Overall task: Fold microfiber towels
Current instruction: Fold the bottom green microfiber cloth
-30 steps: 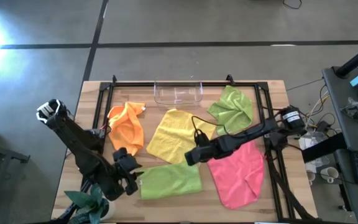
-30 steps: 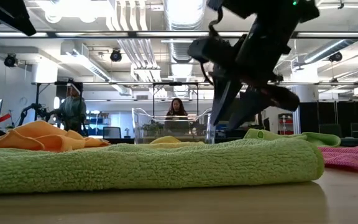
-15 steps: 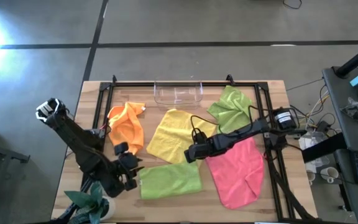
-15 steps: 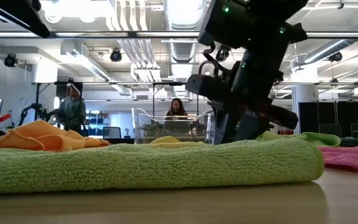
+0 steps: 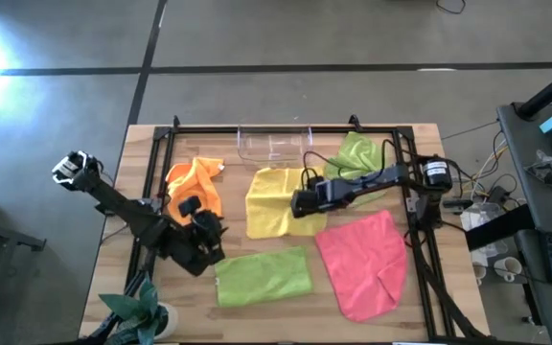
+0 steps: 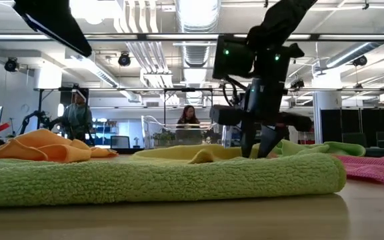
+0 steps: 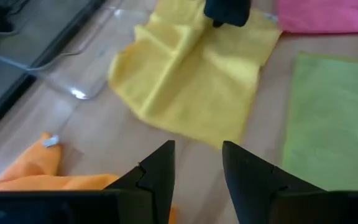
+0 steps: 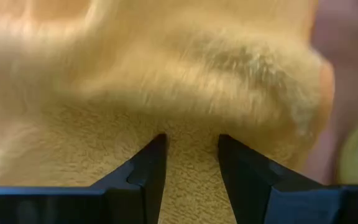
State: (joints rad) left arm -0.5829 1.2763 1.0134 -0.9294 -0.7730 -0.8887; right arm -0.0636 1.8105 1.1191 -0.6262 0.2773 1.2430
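Five fuzzy microfiber towels are lying on the wooden table (image 5: 420, 144). The yellow towel (image 5: 274, 196) is sitting mid-table, bunched and part-folded, its nap showing thick and furry in the right wrist view. The right gripper (image 5: 300, 203) is pressing down at that towel's right edge, arm reaching in low from the right side of the table, fingers (image 8: 149, 167) slightly apart with yellow pile between them; whether they are actually pinching it, cannot tell. The orange towel (image 5: 197, 184) is lying crumpled at the left. One lime green towel (image 5: 263, 273) is resting folded into a neat rectangle at the front, terry loops showing plainly in the low view. The other lime green towel (image 5: 356, 158) is sitting rumpled at the back right. The pink towel (image 5: 362, 264) is lying flat at the front right with one corner turned over. A clear plastic tray (image 5: 274, 144) is standing at the back edge. The left gripper (image 5: 209, 230) is hovering between the orange towel and the folded green one, pointing toward the yellow towel, fingers (image 7: 157, 171) apart and holding nothing.
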